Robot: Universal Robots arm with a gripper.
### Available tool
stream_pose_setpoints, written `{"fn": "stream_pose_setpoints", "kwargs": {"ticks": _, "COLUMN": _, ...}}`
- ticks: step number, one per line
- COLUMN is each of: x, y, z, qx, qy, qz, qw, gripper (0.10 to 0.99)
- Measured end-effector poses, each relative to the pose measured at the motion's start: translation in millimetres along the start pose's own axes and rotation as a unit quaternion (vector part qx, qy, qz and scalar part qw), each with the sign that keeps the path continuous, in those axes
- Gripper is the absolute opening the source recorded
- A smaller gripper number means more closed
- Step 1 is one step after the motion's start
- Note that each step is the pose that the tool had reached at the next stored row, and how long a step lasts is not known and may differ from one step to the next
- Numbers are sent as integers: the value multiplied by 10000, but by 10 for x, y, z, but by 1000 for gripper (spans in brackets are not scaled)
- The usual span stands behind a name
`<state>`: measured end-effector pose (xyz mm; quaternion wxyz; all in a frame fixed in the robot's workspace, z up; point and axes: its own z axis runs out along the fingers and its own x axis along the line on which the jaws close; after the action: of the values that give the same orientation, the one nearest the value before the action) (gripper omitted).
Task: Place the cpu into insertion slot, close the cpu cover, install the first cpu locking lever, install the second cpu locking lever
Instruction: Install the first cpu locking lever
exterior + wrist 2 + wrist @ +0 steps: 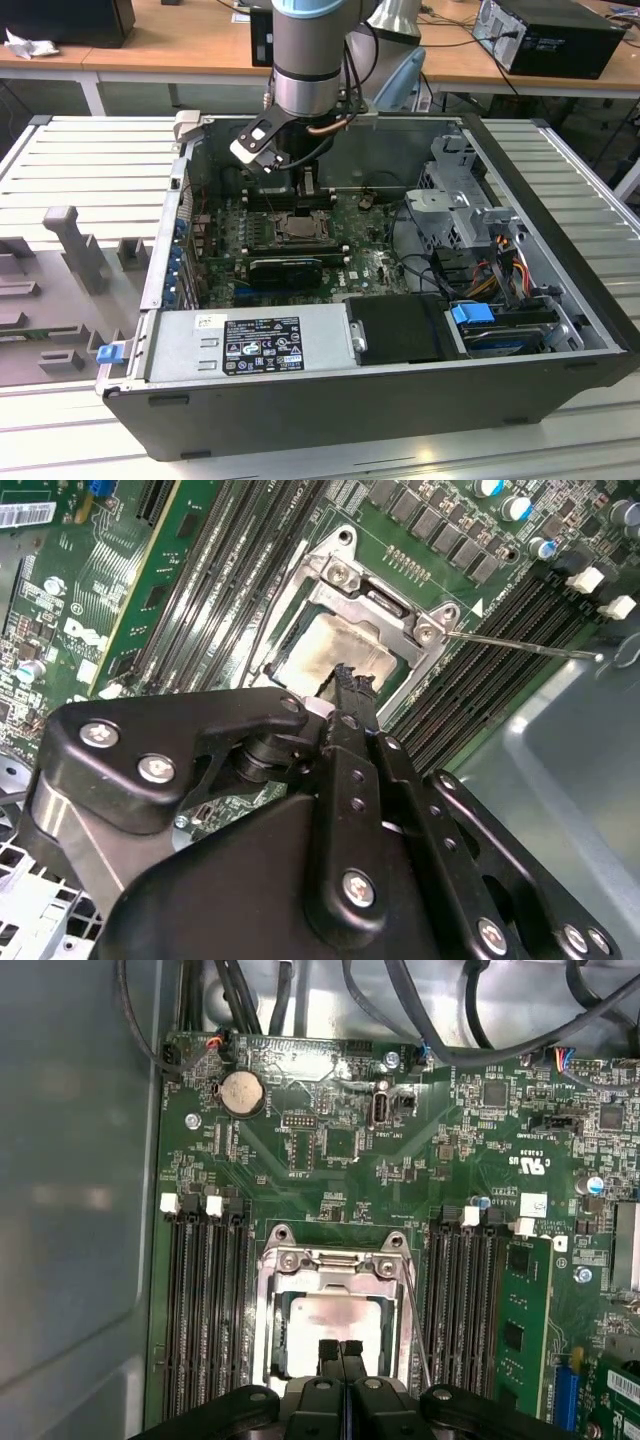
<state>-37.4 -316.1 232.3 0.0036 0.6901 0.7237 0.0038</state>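
The black two-fingered gripper [340, 1352] has its tips pressed together, gripping nothing, and hangs directly over the square dark-rimmed insertion slot [300, 226]. The small flat pale beige-silver cpu [335, 1320] sits in that slot, framed by the thin silvery windowed cpu cover [330, 1260] (lowered, as I judge it). One thin metal wire lever [520, 645] juts from the socket's corner, just aside of the fingertips.

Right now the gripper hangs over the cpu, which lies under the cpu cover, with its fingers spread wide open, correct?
No: the gripper is shut, fingertips together, as the first wrist view shows. It does hang over the cpu, which lies under the cpu cover.
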Motion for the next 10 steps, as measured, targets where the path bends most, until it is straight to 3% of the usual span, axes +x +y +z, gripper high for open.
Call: {"fn": "stream_pose_setpoints", "kwargs": {"ticks": 10, "x": 0, "y": -2, "z": -286, "qx": 1, "qy": -32, "qz": 0, "qw": 10000, "gripper": 106}}
